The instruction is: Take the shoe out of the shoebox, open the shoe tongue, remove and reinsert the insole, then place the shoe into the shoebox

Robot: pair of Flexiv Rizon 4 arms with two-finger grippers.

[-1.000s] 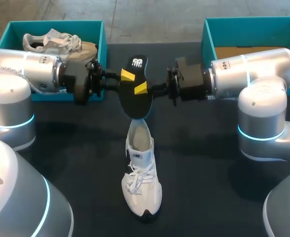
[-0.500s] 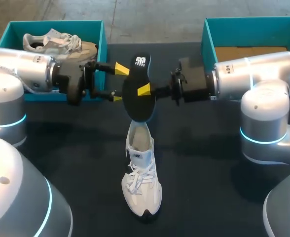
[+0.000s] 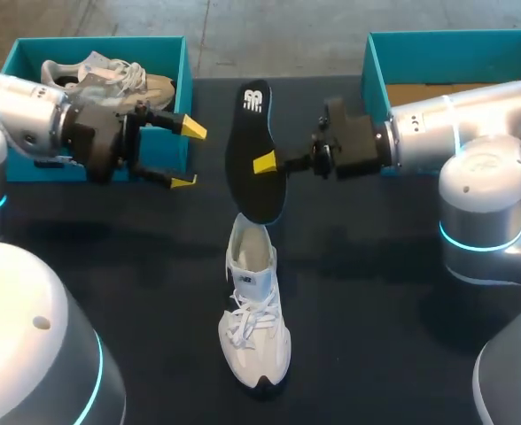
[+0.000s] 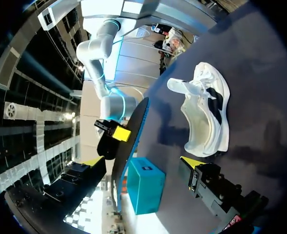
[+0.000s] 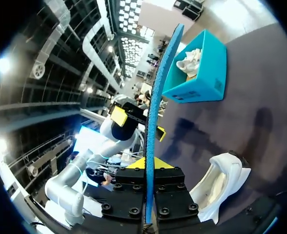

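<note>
Insole (image 3: pixel 250 150) held by right fingers (image 3: pixel 263 162) alone — left fingers (image 3: pixel 194 130) have let go, spread wide — reinsertion into shoe (image 3: pixel 253 310) likely next.

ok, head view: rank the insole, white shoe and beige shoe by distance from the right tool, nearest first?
1. insole: gripped in the right tool itself.
2. white shoe: on the table, heel just under the insole's lower end.
3. beige shoe: in the left shoebox, across the table behind the left tool.
</note>
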